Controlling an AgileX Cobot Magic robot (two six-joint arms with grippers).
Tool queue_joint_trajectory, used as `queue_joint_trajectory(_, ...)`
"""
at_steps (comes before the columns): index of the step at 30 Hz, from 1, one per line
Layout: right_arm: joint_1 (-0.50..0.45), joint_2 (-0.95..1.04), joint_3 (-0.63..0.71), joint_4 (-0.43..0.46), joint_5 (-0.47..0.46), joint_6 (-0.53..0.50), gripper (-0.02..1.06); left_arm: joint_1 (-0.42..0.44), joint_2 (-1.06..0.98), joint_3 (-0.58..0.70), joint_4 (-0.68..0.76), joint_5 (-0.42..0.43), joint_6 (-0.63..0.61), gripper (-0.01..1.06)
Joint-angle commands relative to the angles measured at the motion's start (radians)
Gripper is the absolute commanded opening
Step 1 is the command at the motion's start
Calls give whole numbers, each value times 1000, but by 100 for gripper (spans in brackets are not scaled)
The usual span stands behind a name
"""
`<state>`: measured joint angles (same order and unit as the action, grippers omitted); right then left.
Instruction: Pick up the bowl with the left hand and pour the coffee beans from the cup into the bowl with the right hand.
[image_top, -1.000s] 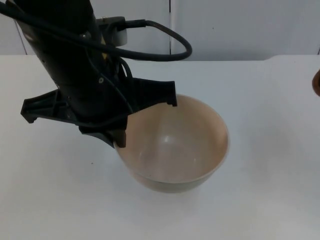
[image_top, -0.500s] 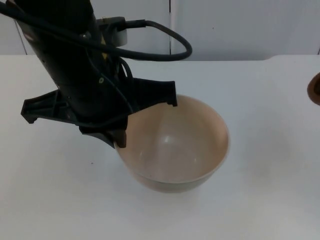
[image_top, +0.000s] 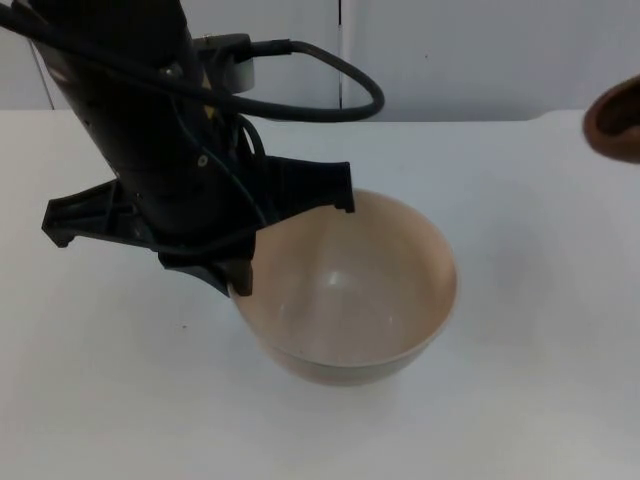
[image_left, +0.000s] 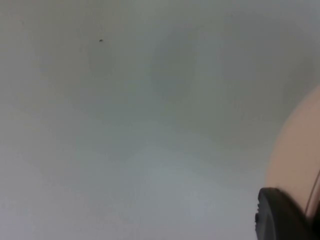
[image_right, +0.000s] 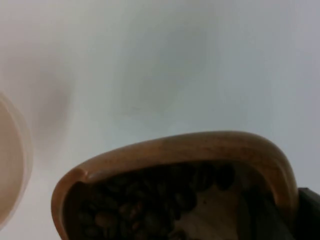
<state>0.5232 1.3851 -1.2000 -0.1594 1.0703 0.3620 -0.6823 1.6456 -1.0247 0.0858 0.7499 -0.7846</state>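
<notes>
A beige bowl hangs above the white table, empty inside. My left gripper is shut on its left rim, and the bowl's outer wall shows beside a black fingertip in the left wrist view. A brown wooden cup comes in at the top view's right edge, well right of the bowl and apart from it. The right wrist view looks into this cup, which is tilted and holds dark coffee beans. My right gripper is shut on it, one fingertip at its side, and the bowl's rim lies beyond.
The white table spreads out around and under the bowl. A grey partition wall closes it off at the back. A tiny dark speck lies on the table left of the bowl.
The cup has come further into the top view from the right edge, moving up and left toward the bowl. The bowl and the left arm have not moved.
</notes>
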Motion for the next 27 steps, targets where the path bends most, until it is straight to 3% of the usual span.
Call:
queue_joint_trajectory(1, 45, 45, -42, 0, 6, -11, 0, -4, -7, 4, -10, 0, -7, 0)
queue_joint_trajectory(7, 137, 153, -121, -40, 43, -11, 0, -4, -7, 4, -10, 0, -7, 0)
queue_joint_trajectory(14, 258, 258, -208, -195, 62, 93, 0, -4, -7, 4, -10, -2, -7, 0)
queue_joint_trajectory(21, 327, 330, -284, -263, 64, 125, 0, -4, -7, 4, -10, -2, -7, 0)
queue_joint_trajectory(27, 392, 363, -318, -398, 78, 145, 0, -4, -7, 4, -10, -4, -7, 0)
